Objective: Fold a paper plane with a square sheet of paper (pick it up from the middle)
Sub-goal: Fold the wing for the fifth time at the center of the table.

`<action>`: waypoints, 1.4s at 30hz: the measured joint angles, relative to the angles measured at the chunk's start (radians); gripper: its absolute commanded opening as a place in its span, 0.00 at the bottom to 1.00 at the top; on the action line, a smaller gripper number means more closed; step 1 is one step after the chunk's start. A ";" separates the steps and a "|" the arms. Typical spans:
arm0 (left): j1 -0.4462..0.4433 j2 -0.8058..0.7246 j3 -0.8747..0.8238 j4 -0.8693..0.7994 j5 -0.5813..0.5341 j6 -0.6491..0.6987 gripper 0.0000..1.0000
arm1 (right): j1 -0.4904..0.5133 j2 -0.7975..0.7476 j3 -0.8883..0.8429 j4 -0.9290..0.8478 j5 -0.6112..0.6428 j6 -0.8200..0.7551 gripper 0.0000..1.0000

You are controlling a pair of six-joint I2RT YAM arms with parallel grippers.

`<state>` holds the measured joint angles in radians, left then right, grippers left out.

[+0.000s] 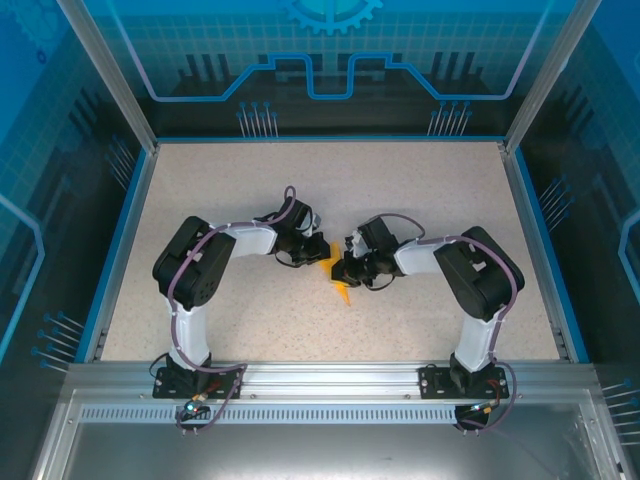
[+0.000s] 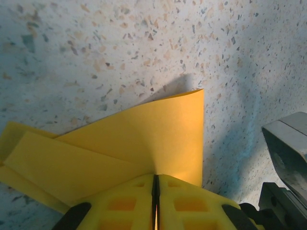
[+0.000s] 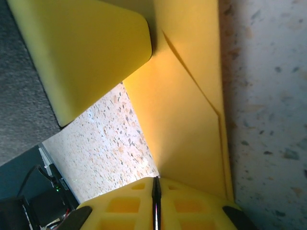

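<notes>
One creased orange-yellow paper (image 2: 158, 139), apparently pinched, left fingers (image 2: 165, 190), right fingers (image 3: 165, 192)

Right end effector (image 3: 156, 206) at the near edge, its yellow fingers pressed together, pinching a folded orange-yellow paper (image 3: 187, 110) that stretches away with diagonal creases. Another rounded yellow pad (image 3: 81, 52) sits far left, against the paper. Speckled worktop (image 3: 268, 120) lies beneath.

Overhead view looks down; close wrist views share paper (image 2: 144, 139).
</notes>
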<state>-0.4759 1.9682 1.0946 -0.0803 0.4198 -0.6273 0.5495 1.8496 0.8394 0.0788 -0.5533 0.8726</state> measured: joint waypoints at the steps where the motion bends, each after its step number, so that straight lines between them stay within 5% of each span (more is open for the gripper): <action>1: 0.000 0.000 0.000 0.001 0.000 0.000 0.11 | 0.000 -0.003 -0.002 0.000 0.000 -0.001 0.11; 42: 0.002 0.004 0.000 0.007 0.005 0.003 0.11 | 0.021 -0.188 -0.206 -0.050 0.006 -0.045 0.12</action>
<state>-0.4740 1.9720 1.0946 -0.0734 0.4248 -0.6247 0.5709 1.6615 0.6338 0.0288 -0.5468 0.8272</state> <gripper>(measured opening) 0.107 0.119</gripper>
